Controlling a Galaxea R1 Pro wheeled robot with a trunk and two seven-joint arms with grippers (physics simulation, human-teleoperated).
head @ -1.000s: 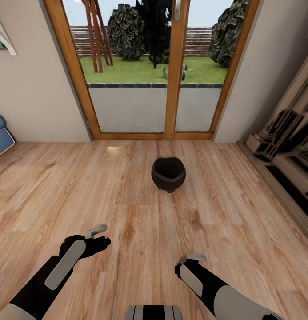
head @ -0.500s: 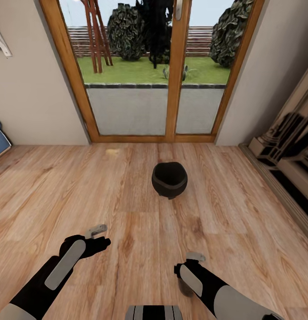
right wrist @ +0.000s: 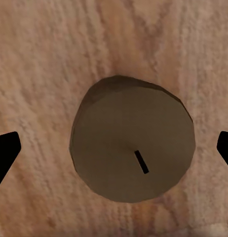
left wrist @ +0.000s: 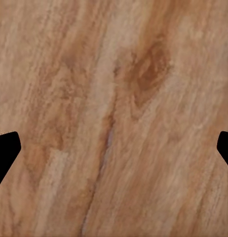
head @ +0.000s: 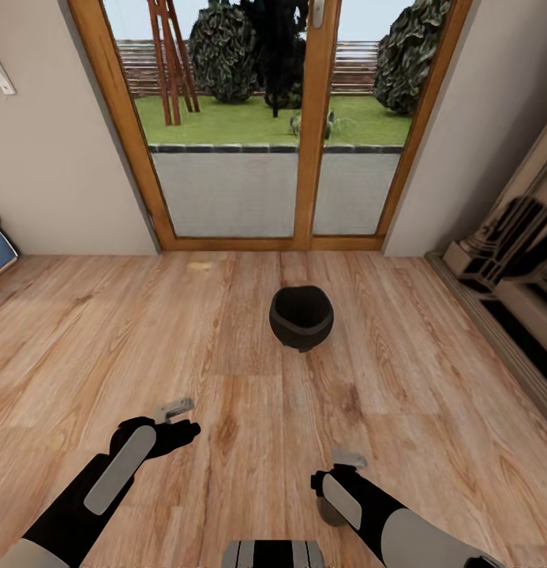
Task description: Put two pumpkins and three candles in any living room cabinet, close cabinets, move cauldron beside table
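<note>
Flanking cauldron (head: 301,317): fireplace (head: 510,260) (right), glass doors (head: 277,118).

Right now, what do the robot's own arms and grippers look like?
Both arms are glossy black with a long pale grey panel along each forearm, and turn light grey toward the elbows. The left gripper and right gripper have black bodies with a small flat grey finger piece. In the wrist views the fingertips look like plain black wedges. No cables or markings are visible.
</note>
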